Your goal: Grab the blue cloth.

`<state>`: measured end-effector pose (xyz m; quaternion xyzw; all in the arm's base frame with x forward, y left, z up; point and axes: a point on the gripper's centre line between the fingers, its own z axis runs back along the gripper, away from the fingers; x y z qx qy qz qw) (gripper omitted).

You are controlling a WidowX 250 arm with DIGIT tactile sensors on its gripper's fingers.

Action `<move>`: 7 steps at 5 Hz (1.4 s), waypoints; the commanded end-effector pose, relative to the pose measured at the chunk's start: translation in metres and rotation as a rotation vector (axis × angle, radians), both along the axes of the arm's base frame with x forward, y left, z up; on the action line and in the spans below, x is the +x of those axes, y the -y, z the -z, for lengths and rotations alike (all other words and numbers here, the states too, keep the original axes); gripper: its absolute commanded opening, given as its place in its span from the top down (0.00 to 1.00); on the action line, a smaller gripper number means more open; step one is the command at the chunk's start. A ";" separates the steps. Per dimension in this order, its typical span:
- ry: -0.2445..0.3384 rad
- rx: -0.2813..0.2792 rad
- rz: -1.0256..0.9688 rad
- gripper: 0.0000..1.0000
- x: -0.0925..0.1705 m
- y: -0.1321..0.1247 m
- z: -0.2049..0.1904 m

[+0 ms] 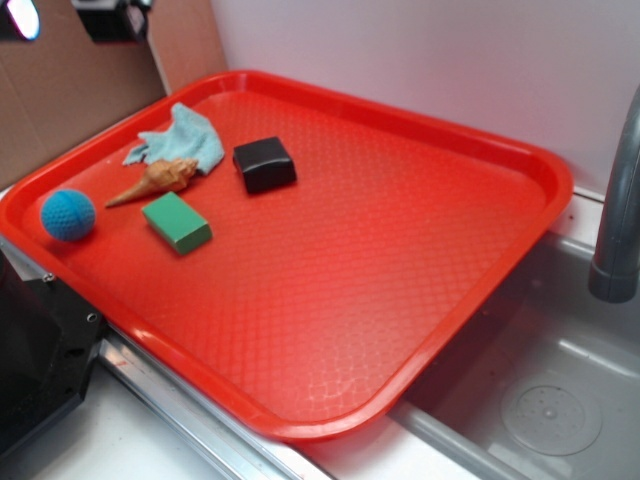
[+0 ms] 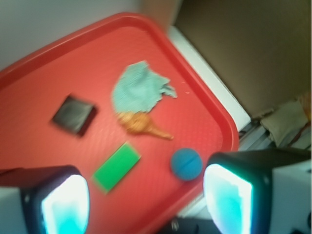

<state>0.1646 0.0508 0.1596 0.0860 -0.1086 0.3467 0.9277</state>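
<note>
The blue cloth [image 1: 180, 140] [image 2: 138, 89] is a pale aqua scrap of fuzzy fabric lying crumpled on the red tray [image 1: 400, 260] near its far left corner. In the wrist view my gripper [image 2: 146, 202] hangs high above the cloth's end of the tray, well short of the cloth. It is open, with nothing between its two glowing fingers [image 2: 66, 204]. In the exterior view only the fingertips show at the top left, one of them glowing.
On the tray beside the cloth lie a tan spiral shell [image 1: 158, 180] [image 2: 141, 124], a black block [image 1: 264, 163] [image 2: 74, 114], a green block [image 1: 176, 222] [image 2: 117, 166] and a darker blue knitted ball [image 1: 68, 215] [image 2: 186, 164]. A grey sink [image 1: 540, 390] and faucet [image 1: 615, 210] stand to the right.
</note>
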 end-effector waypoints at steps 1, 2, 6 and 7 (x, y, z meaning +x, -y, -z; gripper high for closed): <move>0.075 0.097 -0.280 0.00 0.028 -0.048 0.038; 0.072 0.136 -0.341 0.00 0.054 -0.068 0.063; 0.100 -0.021 -0.257 0.00 0.094 -0.092 0.133; 0.114 -0.041 -0.254 1.00 0.093 -0.089 0.136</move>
